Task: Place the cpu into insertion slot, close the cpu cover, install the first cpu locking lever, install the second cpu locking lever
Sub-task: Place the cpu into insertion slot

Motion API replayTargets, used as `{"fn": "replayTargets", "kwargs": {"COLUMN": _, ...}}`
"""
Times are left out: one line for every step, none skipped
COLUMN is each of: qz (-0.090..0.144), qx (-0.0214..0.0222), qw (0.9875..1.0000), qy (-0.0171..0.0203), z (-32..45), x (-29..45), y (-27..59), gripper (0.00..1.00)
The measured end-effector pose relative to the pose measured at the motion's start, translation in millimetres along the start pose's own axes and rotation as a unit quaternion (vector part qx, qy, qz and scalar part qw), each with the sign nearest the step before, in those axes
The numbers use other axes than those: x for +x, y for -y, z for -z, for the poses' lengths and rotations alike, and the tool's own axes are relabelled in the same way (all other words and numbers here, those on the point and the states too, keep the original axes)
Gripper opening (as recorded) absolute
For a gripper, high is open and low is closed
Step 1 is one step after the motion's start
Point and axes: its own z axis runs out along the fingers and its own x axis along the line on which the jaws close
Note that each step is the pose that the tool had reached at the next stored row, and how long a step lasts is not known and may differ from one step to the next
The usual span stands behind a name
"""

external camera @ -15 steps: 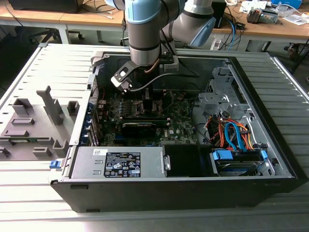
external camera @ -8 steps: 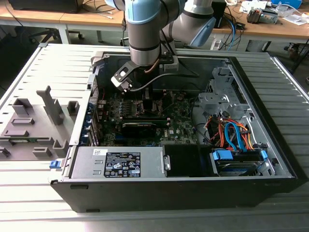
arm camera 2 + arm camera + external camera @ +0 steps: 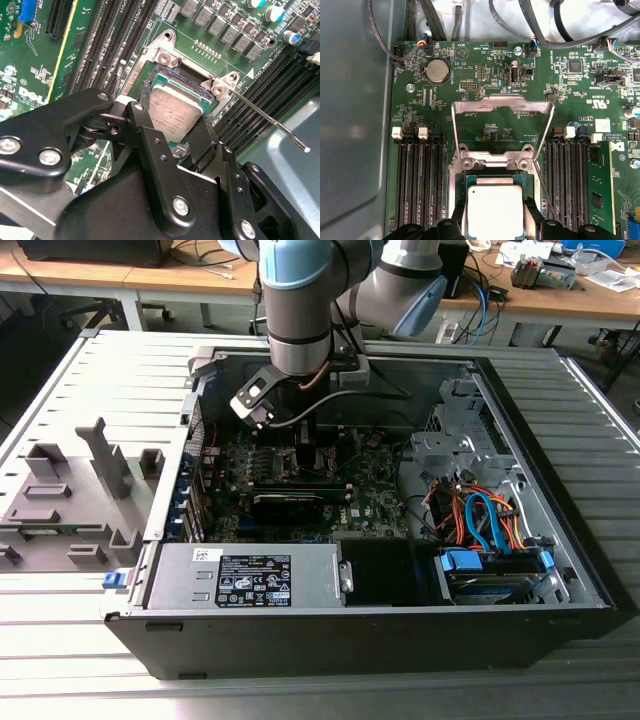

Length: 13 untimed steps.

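The gripper (image 3: 174,120) is being held still inside the open computer case (image 3: 400,625), directly over the socket (image 3: 175,76). The chip (image 3: 175,112) is being clamped between its two black fingers (image 3: 150,145), as far as can be judged: in both wrist views the finger pads are being pressed against two opposite edges of the chip. The chip is being carried flat, silvery face toward the wrist, just over the socket recess, with a dark strip of the recess being left uncovered on the side away from the fingers. Whether it is already being borne by the socket cannot be told. Beyond the fingertips the cover (image 3: 502,104) is being held up, swung open clear of the socket. One thin lever (image 3: 265,117) is being left unlatched, angled out beside the right-hand finger. The chip is being judged light, rigid and smooth-sided, so likely to slip under a loose grip. Its hidden underside and the fine socket contacts are being judged fragile. The bare edges, as now, are being judged the proper place to grip, with the face and underside left untouched.
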Motion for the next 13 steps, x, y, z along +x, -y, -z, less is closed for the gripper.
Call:
{"fn": "replayTargets", "kwargs": {"qz": -0.005, "qx": 0.0002, "qw": 1.0000, "qy": 0.0005, "z": -0.1, "x": 0.0, "y": 0.0, "gripper": 0.54}}
{"fn": "replayTargets", "kwargs": {"qz": -0.012, "qx": 0.0004, "qw": 0.9999, "qy": 0.0011, "z": -0.2, "x": 0.0, "y": 0.0, "gripper": 0.54}}
{"fn": "replayTargets", "kwargs": {"qz": -0.016, "qx": 0.0006, "qw": 0.9999, "qy": 0.0015, "z": -0.3, "x": 0.0, "y": 0.0, "gripper": 0.54}}
{"fn": "replayTargets", "kwargs": {"qz": -0.022, "qx": 0.0008, "qw": 0.9997, "qy": 0.0020, "z": -0.4, "x": 0.0, "y": 0.0, "gripper": 0.54}}
{"fn": "replayTargets", "kwargs": {"qz": -0.024, "qx": 0.0009, "qw": 0.9997, "qy": 0.0022, "z": -0.4, "x": 0.0, "y": 0.0, "gripper": 0.54}}
{"fn": "replayTargets", "kwargs": {"qz": -0.025, "qx": 0.0009, "qw": 0.9997, "qy": 0.0022, "z": -0.4, "x": 0.0, "y": 0.0, "gripper": 0.54}}
{"fn": "replayTargets", "kwargs": {"qz": -0.025, "qx": 0.0009, "qw": 0.9997, "qy": 0.0022, "z": -0.5, "x": 0.0, "y": 0.0, "gripper": 0.54}}
{"fn": "replayTargets", "kwargs": {"qz": -0.025, "qx": 0.0009, "qw": 0.9997, "qy": 0.0022, "z": -0.6, "x": 0.0, "y": 0.0, "gripper": 0.54}}
{"fn": "replayTargets", "kwargs": {"qz": -0.025, "qx": 0.0008, "qw": 0.9997, "qy": 0.0021, "z": -1.1, "x": 0.2, "y": 0.1, "gripper": 0.54}}
{"fn": "replayTargets", "kwargs": {"qz": -0.025, "qx": 0.0008, "qw": 0.9997, "qy": 0.0021, "z": -1.4, "x": 0.5, "y": 0.1, "gripper": 0.54}}
{"fn": "replayTargets", "kwargs": {"qz": -0.025, "qx": 0.0009, "qw": 0.9997, "qy": 0.0022, "z": -1.6, "x": 0.7, "y": 0.2, "gripper": 0.54}}
{"fn": "replayTargets", "kwargs": {"qz": -0.025, "qx": 0.0009, "qw": 0.9997, "qy": 0.0022, "z": -1.9, "x": 1.0, "y": 0.2, "gripper": 0.54}}
{"fn": "replayTargets", "kwargs": {"qz": -0.025, "qx": 0.0008, "qw": 0.9997, "qy": 0.0021, "z": -2.2, "x": 1.4, "y": 0.2, "gripper": 0.54}}
